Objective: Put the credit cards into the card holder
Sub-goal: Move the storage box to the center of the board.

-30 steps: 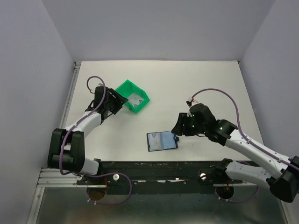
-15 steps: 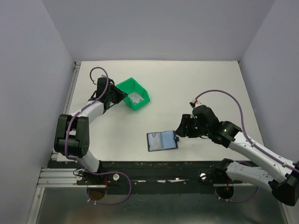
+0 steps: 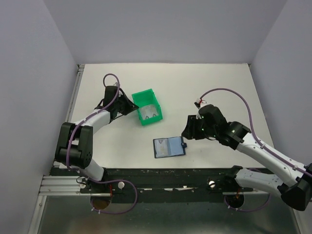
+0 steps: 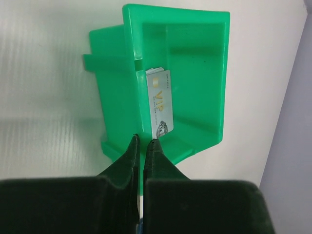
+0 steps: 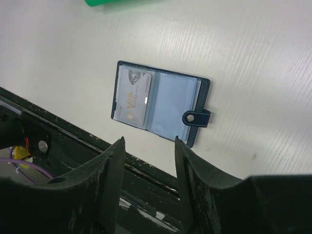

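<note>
Reading VIP on card [image 4: 160,105] in green bin [image 4: 195,58] | left wrist only

The bin [image 3: 148,106] sits on the surface [image 3: 204,83] left of centre, a card [image 4: 160,108] inside it beside one wall. The left gripper [image 4: 144,141] pinches the bin's left wall. The card holder [image 3: 169,146] lies open nearer the front edge, apart from the bin, a second card [image 5: 133,101] in its left half. The right gripper [image 5: 148,142] hangs just right of it.
</note>
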### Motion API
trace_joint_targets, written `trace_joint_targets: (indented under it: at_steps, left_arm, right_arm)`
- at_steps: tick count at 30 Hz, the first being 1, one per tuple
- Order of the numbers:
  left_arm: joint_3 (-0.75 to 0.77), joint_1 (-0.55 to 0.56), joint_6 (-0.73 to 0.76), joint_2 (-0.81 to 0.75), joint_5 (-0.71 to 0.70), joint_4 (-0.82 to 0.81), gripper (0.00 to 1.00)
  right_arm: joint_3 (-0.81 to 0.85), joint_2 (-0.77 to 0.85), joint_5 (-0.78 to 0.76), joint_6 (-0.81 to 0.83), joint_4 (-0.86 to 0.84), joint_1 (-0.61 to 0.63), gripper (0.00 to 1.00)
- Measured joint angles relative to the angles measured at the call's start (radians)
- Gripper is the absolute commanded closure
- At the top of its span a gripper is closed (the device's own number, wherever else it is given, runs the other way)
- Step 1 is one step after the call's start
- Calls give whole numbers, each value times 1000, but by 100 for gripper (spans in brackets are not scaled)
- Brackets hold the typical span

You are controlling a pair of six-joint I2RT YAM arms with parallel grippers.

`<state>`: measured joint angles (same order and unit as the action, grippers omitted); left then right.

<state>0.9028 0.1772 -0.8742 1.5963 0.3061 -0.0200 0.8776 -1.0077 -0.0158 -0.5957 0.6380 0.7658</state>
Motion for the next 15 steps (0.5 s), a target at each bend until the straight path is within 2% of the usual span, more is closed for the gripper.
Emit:
trace_joint_targets:
  at_steps: [7, 15]
  left_arm:
    - [-145, 62, 56, -111, 23, -73, 100]
    - [-291, 108, 70, -183, 31, -246, 100]
  right_arm:
    - [71, -91, 41, 81, -24, 0, 51]
    - [273, -281, 147, 205, -64, -5, 55]
